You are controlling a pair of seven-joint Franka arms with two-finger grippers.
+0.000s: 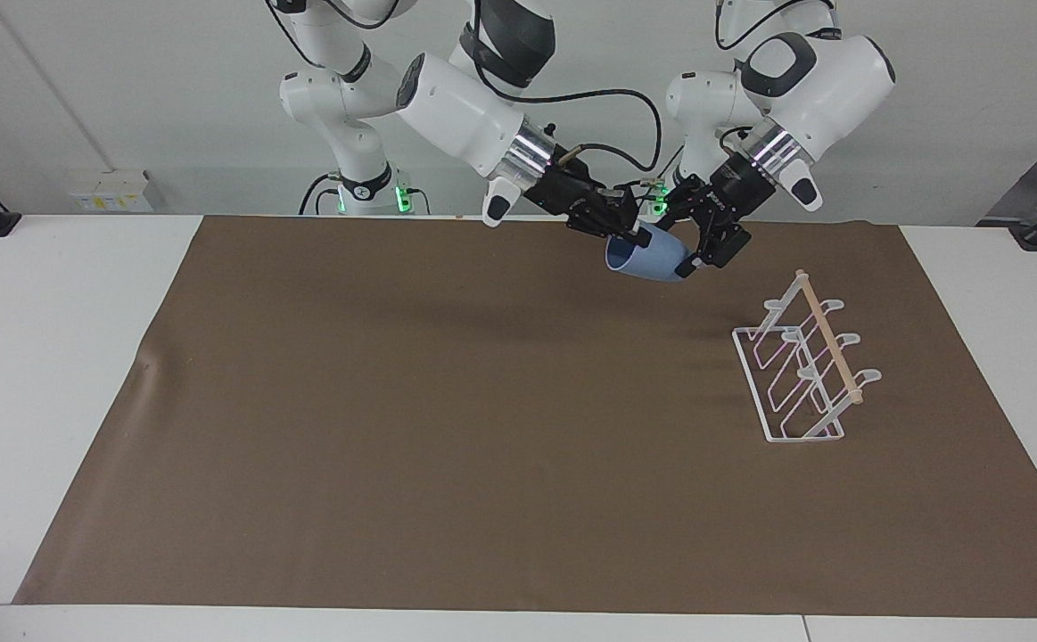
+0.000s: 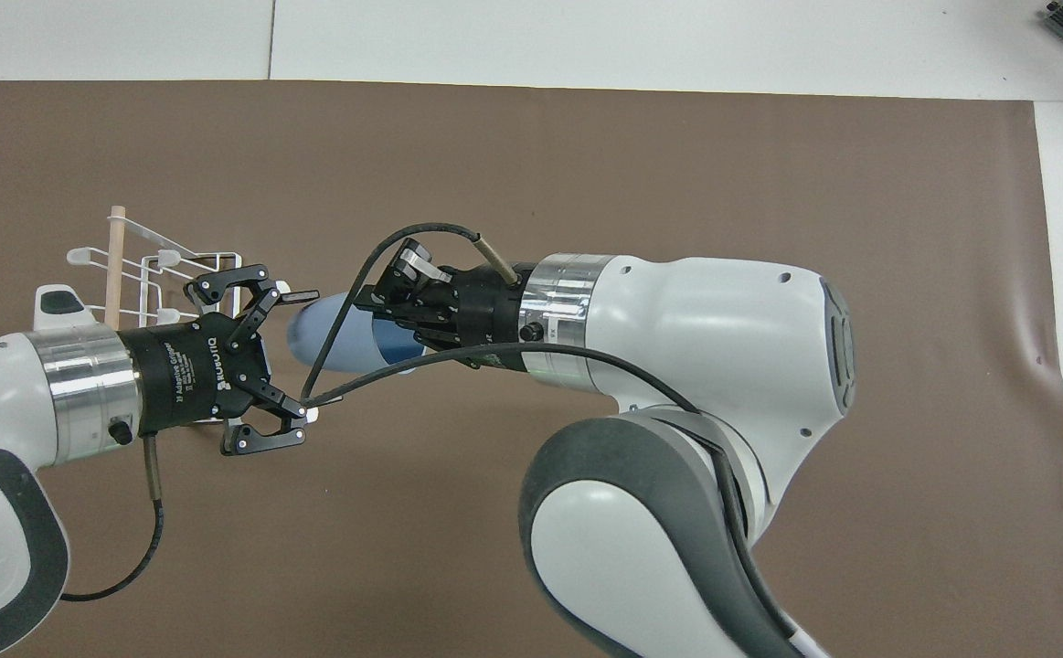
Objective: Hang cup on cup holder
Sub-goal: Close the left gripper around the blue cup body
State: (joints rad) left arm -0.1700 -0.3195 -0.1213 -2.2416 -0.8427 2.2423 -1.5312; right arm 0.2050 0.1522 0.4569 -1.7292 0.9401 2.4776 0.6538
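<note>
Showing a mid-air handover, judged about halfway through the task. Right end effector (image 1: 627,234) grips the cup (image 1: 652,257) at its rim, one finger inside the mouth, and holds it on its side above the brown mat (image 1: 447,428) on the counter (image 1: 54,357), near the robots' edge. Left end effector (image 2: 298,356), fingers spread wide, brackets the cup's rounded base without clamping it. In the facing view the cup's mouth shows an empty interior. Cup holder (image 1: 799,366) stands on the mat toward the left arm's end of the counter, farther from the robots than the cup; none of its looped prongs carries anything, and its wooden dowel (image 1: 828,337) is bare. Remaining steps, as judged: left grasp, right release, carry to the holder, and seating the cup on a prong.
</note>
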